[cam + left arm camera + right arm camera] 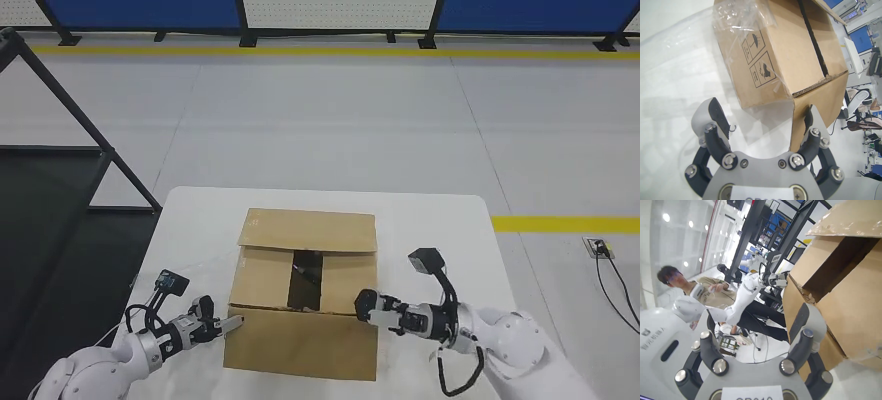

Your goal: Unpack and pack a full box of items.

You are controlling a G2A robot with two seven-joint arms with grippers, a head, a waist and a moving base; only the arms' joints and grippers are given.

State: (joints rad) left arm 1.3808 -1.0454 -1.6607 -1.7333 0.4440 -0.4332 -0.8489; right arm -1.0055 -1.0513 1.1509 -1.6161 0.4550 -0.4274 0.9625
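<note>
left gripper (232,325) and right gripper (362,303), jaws spread, are flanking the half-open cardboard box (305,290) on the white table (430,215).

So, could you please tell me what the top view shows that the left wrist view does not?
Top view: the right pincer at a near corner of the cardboard box. Left wrist view: printed handling symbols and loose clear tape on its side. Both: the box, the dark gap between its top flaps, the open left pincer, the white table.
</note>
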